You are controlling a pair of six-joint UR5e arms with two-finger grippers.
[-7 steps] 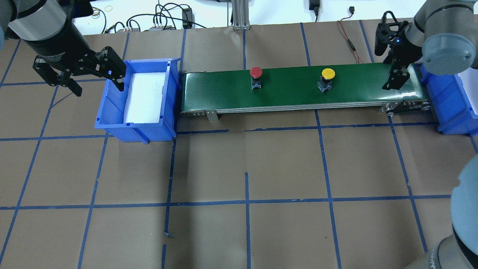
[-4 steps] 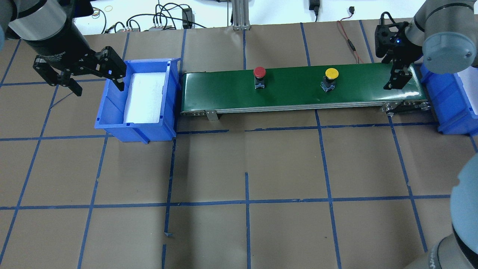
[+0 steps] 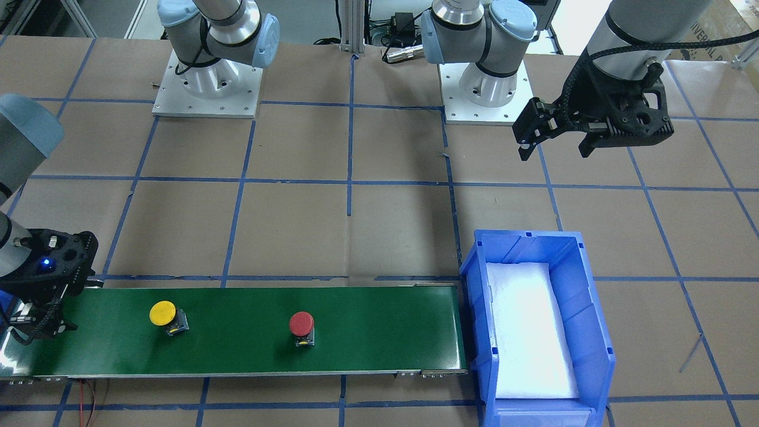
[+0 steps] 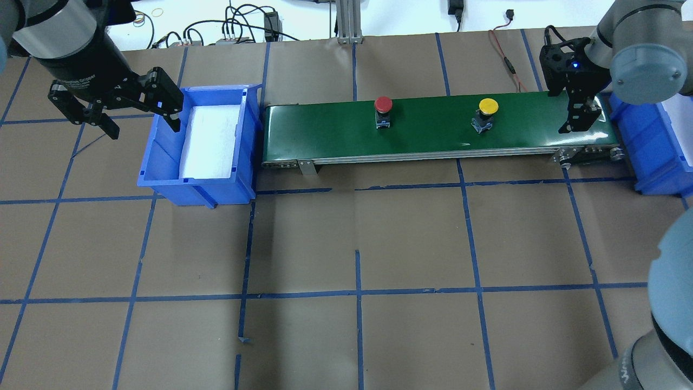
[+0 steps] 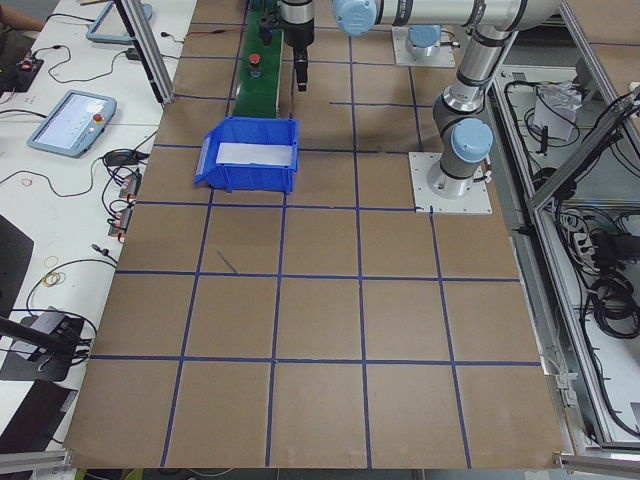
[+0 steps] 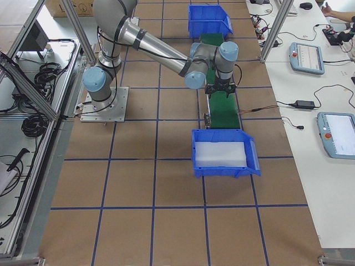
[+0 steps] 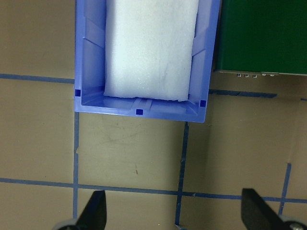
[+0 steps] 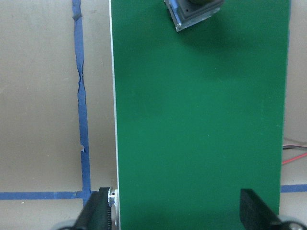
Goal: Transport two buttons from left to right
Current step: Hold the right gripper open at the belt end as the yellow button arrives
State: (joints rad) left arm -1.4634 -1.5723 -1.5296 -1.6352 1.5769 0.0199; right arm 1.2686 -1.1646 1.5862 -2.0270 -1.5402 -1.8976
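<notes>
The red-capped button point(image 4: 383, 110) and the yellow-capped button point(image 4: 487, 112) stand upright on the green conveyor belt point(image 4: 433, 132), red near the middle, yellow further right. They also show in the front view, red point(image 3: 302, 327) and yellow point(image 3: 165, 316). My right gripper point(image 4: 578, 116) is open and empty, low over the belt's right end, a short way right of the yellow button. Its wrist view shows the yellow button's body point(image 8: 196, 12) at the top edge. My left gripper point(image 4: 144, 131) is open and empty, above the bare table in front of the left blue bin.
The left blue bin point(image 4: 162, 179) with white foam padding stands at the belt's left end. A second blue bin point(image 4: 652, 157) stands at the right end. Cables and a red wire point(image 4: 506, 59) lie behind the belt. Brown paper with blue tape lines covers the table.
Both buttons have travelled a little to the right along the belt. My right gripper has turned slightly over the belt's end. My left arm has not moved.
</notes>
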